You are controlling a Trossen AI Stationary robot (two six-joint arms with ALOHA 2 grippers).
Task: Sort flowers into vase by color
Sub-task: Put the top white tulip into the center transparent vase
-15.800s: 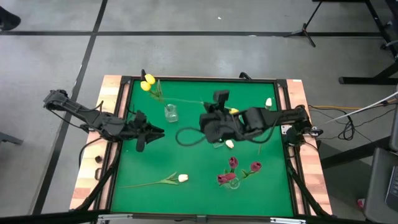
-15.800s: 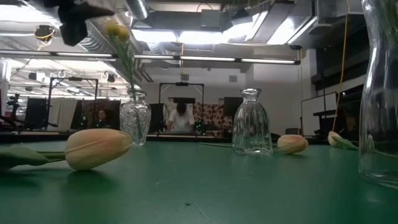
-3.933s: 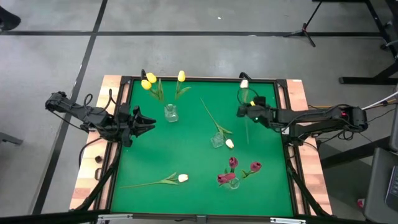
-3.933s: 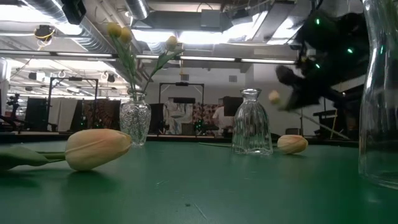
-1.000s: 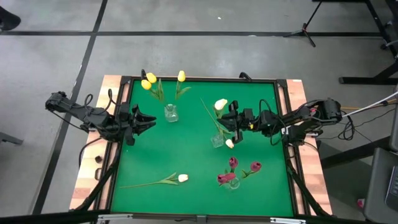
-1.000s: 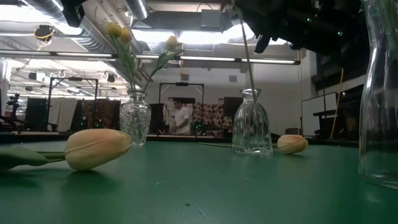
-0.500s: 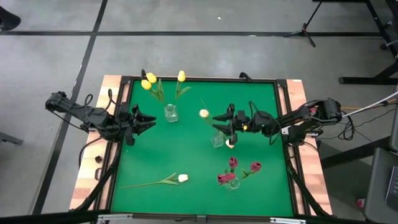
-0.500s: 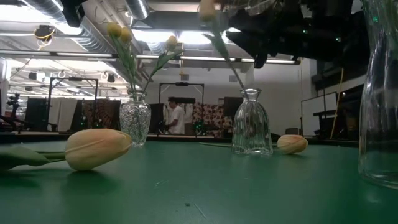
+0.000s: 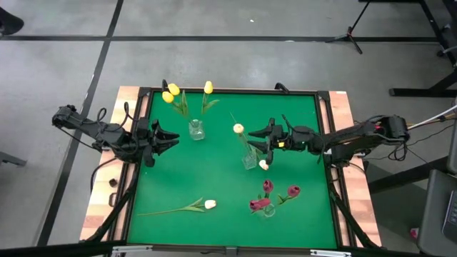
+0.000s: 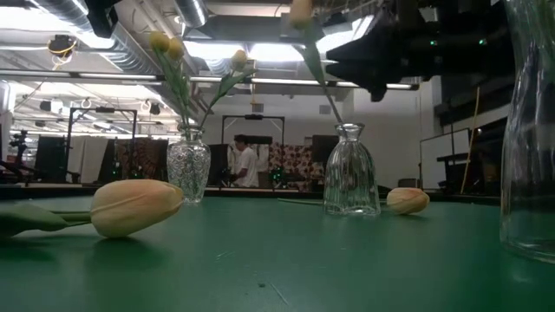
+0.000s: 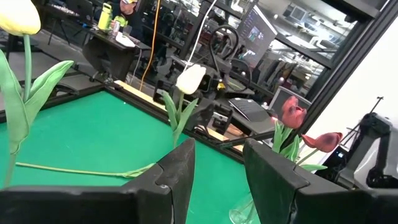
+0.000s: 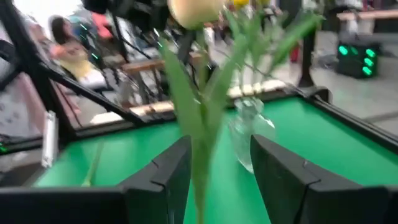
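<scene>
The right end effector [image 9: 265, 137] has spread its fingers and let go of a cream-white tulip [image 9: 238, 129]; the stem now stands in the middle vase [image 9: 249, 160], leaning away from the end effector, with the head just beyond the fingertips; a second ago the fingers were pinching that stem upright over the vase neck, the head closer to the arm. That means this flower is delivered, by my reading, and the arm is free to fetch another.

Beside the vase, on the worktop [image 9: 214, 178] just below the right end effector, lies a second cream tulip [image 9: 263, 165]; a third [image 9: 209, 204] lies well apart, toward the near edge; both are not yet sorted. The yellow tulips [image 9: 171, 93] stand in their vase [image 9: 196, 130], just ahead of the left end effector [image 9: 171, 140], which waits with fingers spread, as earlier; the red tulips [image 9: 267, 187] sit in theirs.
</scene>
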